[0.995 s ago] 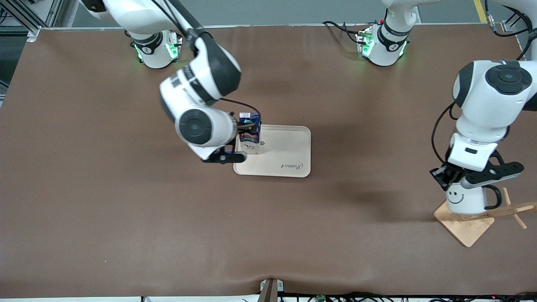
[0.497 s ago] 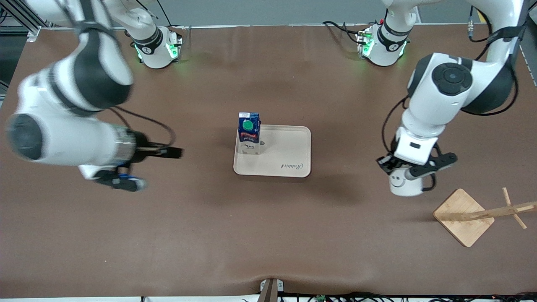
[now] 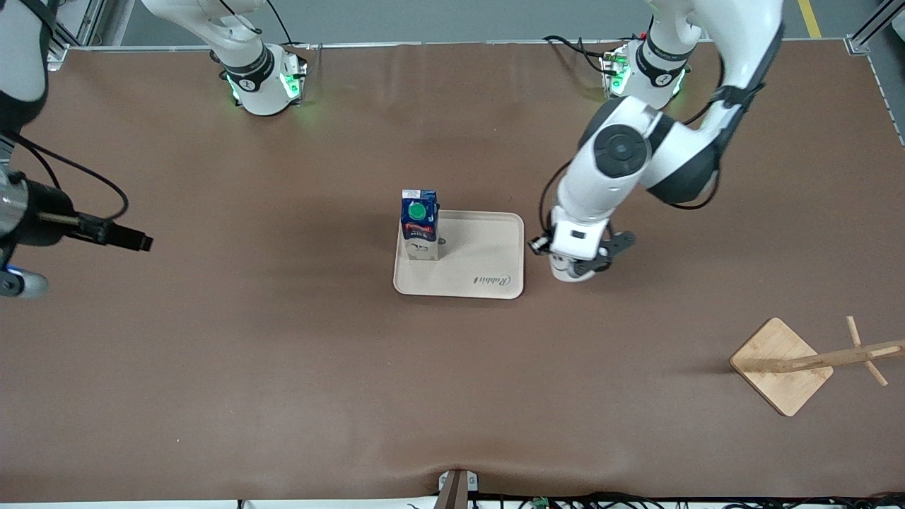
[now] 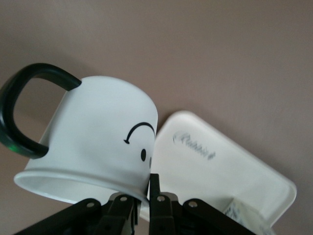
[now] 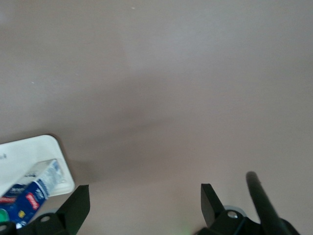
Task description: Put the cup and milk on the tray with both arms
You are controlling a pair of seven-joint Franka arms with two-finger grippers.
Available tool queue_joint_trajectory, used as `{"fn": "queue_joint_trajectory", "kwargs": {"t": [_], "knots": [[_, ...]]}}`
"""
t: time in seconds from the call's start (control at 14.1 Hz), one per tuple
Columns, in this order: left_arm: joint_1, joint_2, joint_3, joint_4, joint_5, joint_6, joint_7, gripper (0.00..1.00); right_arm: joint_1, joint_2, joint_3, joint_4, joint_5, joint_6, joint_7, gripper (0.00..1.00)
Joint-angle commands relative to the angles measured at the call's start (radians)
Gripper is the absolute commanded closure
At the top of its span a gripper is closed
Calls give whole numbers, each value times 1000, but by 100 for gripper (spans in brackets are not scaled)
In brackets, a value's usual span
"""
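The dark blue milk (image 3: 420, 225) with its green cap stands upright on the cream tray (image 3: 488, 254), at the corner toward the right arm's end. My left gripper (image 3: 574, 263) is shut on the rim of the white smiley-face cup (image 3: 564, 273) and holds it over the table just beside the tray's edge toward the left arm's end. In the left wrist view the cup (image 4: 98, 139) fills the left half of the frame, its rim pinched between the fingers (image 4: 154, 188), with the tray (image 4: 220, 161) below it. My right gripper (image 3: 140, 242) is open and empty, off toward the right arm's end of the table. The right wrist view shows the tray (image 5: 27, 152) and the milk (image 5: 27, 198).
A wooden stand with a diamond-shaped base (image 3: 781, 366) and a tilted peg pole (image 3: 848, 353) sits toward the left arm's end, nearer to the front camera than the tray. Both green-lit arm bases and loose cables line the table's edge farthest from the front camera.
My right gripper let go of the milk on the tray and drew back toward its end of the table. My left gripper carried the cup from the wooden stand over to the tray's side.
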Motion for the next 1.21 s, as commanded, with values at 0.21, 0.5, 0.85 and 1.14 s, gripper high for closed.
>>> {"fn": "queue_joint_trajectory", "kwargs": {"t": [0.21,0.5,0.85,1.14], "knots": [[-78,192,1,123,-205,-21,-16,100,-88,-315,19,-367,-22,153,-61,0],[-94,277,1,177,-256,-21,-19,100,-91,-431,21,-544,-11,211,-100,0],[-107,334,-1,177,-268,-24,-20,100,-124,-295,18,-465,-26,244,-358,0],[-120,334,1,179,-296,-68,-13,94,-131,-279,19,-383,-62,237,-366,0]]}}
